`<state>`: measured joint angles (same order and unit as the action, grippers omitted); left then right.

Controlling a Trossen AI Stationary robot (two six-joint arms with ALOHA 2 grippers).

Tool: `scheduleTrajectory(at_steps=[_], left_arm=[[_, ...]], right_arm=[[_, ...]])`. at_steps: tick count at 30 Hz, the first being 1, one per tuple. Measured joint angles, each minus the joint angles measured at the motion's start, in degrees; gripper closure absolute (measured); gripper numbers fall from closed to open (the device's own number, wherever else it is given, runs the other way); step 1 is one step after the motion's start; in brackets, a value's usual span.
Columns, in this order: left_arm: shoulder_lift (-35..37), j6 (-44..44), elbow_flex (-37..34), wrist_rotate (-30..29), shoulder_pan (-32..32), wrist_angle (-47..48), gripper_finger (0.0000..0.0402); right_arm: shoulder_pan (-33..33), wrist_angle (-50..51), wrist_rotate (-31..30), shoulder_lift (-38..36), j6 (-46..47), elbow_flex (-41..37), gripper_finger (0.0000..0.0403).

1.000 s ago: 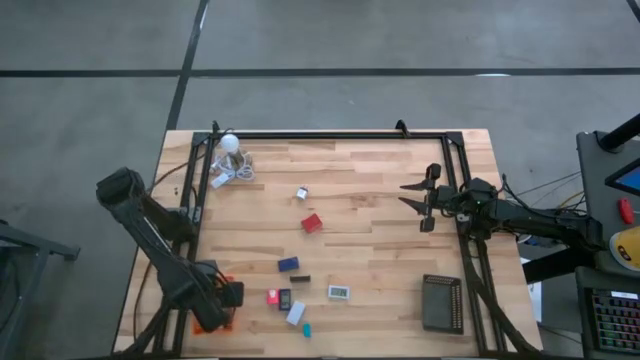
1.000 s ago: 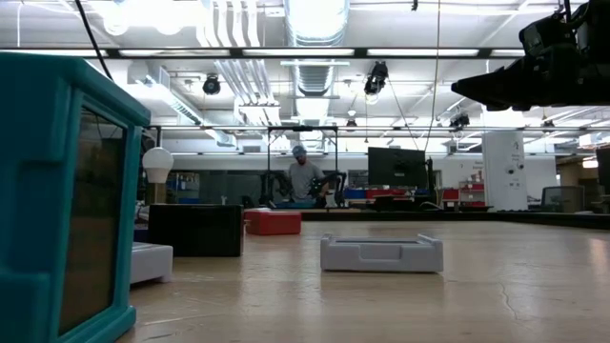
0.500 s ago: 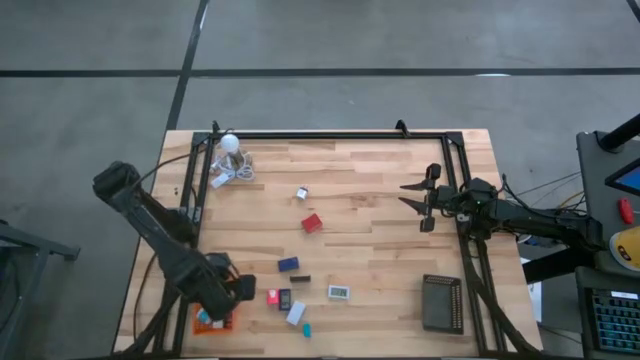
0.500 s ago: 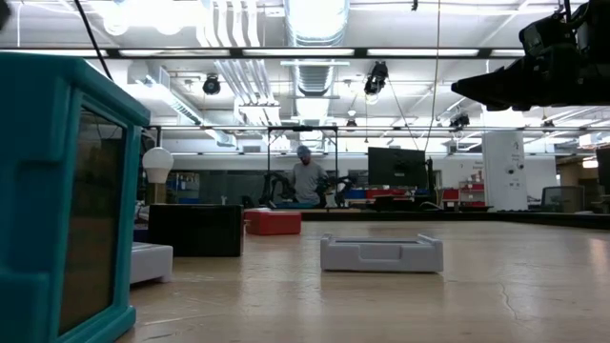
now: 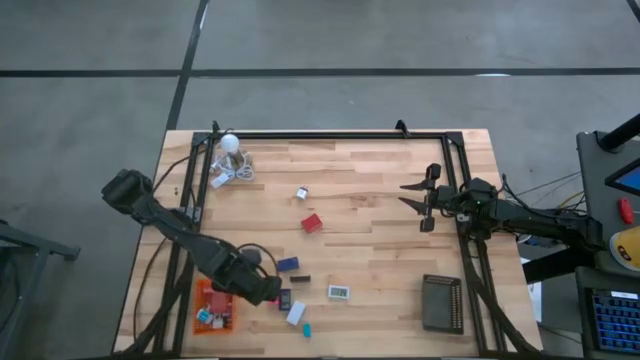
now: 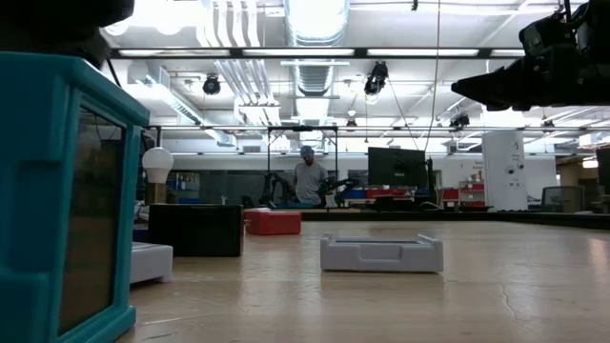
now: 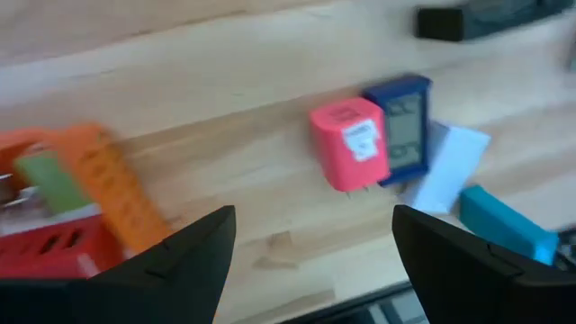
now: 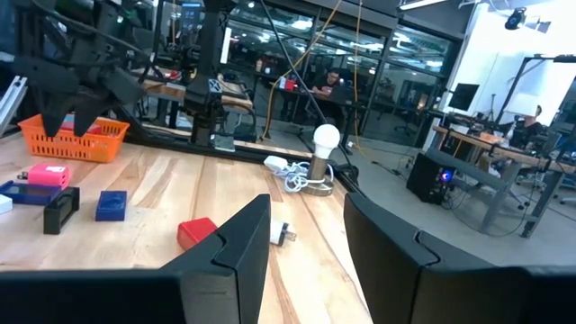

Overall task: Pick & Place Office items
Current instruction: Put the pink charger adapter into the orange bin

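Since the earlier frame, the left gripper (image 5: 262,288) has swung rightward off the orange tray (image 5: 214,305) and now hangs at the lower left of the high view, just left of the pink block (image 7: 349,144) and the navy piece (image 7: 405,129) touching its side. Its fingers (image 7: 175,256) stand wide apart with nothing between them. In the left wrist view a pale white piece (image 7: 447,168) and a teal piece (image 7: 506,222) lie just beyond the navy one, and the orange tray's corner shows at the frame's left with a green item (image 7: 49,180) and a red one (image 7: 45,250) inside it.

More office items lie scattered across the middle of the wooden table (image 5: 370,210) in the high view: a red block (image 5: 312,223) near the centre, a small white-and-dark piece (image 5: 301,193) above it, a blue block (image 5: 288,264), a thin black piece (image 5: 300,279) and a white rectangular piece (image 5: 339,292) toward the lower middle. None of them sits between the left gripper and the pink block.

At the upper left stands the white bulb (image 5: 230,143) with its coiled cord. A black ribbed tray (image 5: 442,302) lies at the lower right.

The right gripper (image 5: 414,196) waits at the right side of the table, fingers partly parted and empty. In the low view a person (image 6: 309,176) stands far back in the room.
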<state>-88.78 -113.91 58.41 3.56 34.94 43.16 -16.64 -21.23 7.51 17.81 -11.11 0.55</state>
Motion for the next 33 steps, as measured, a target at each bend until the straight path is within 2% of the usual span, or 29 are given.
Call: scheduleTrajectory(at_steps=[12,17,33], left_arm=[[-4.5,11.4,-0.1,0.1,-1.7,-5.4,0.0099],[-6.8,12.4,-0.2,0.6,-3.1,-6.3,0.0099],[-13.4,13.0,-0.1,8.6,-7.6,-9.1,0.0099]], right_arm=[[0.0,0.0,0.0,0.0,0.0,0.0,0.0264],[0.0,0.0,0.0,0.0,0.0,0.0,0.0264],[0.0,0.0,0.0,0.0,0.0,0.0,0.0264]])
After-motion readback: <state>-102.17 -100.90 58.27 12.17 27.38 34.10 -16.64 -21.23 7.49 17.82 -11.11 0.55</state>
